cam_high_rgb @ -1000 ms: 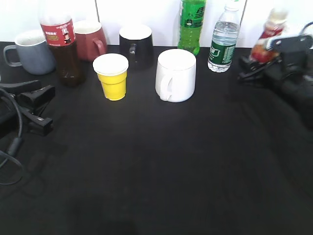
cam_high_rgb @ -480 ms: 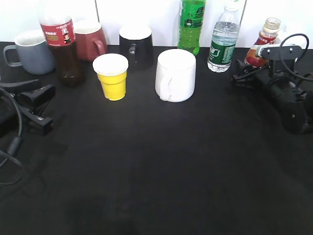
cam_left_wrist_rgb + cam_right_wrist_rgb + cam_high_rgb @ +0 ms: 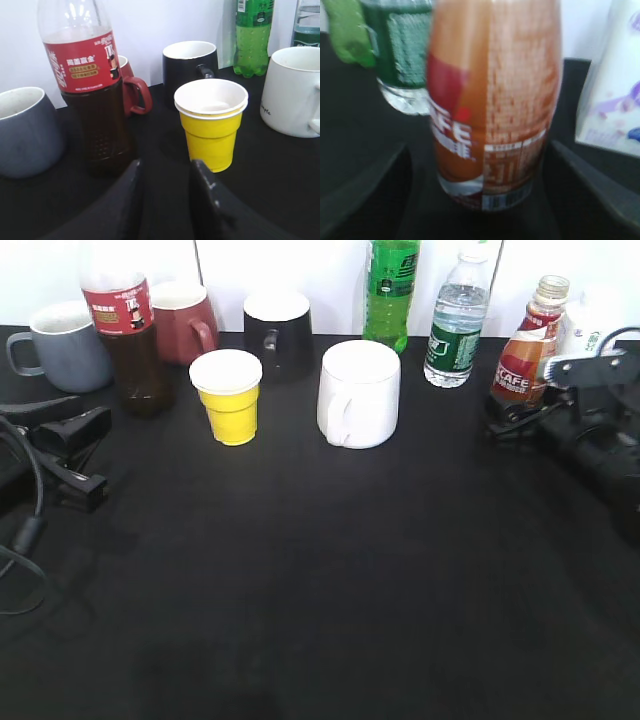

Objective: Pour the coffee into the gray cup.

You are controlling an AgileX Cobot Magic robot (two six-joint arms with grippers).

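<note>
The coffee bottle stands upright at the back right, its cap off; in the right wrist view it fills the middle. My right gripper is open, with its fingers on either side of the bottle's base and a gap on each side. The gray cup stands at the back left, and shows at the left edge of the left wrist view. My left gripper is open and empty, well above the table, in front of the gray cup.
Along the back stand a cola bottle, a dark-red mug, a black mug, a green bottle and a water bottle. A yellow paper cup and a white mug stand nearer. A white carton is behind the coffee.
The coffee bottle was tilted and blurred in my right gripper a second ago; now it stands upright on the table and the gripper has opened. My left gripper shifted slightly.
</note>
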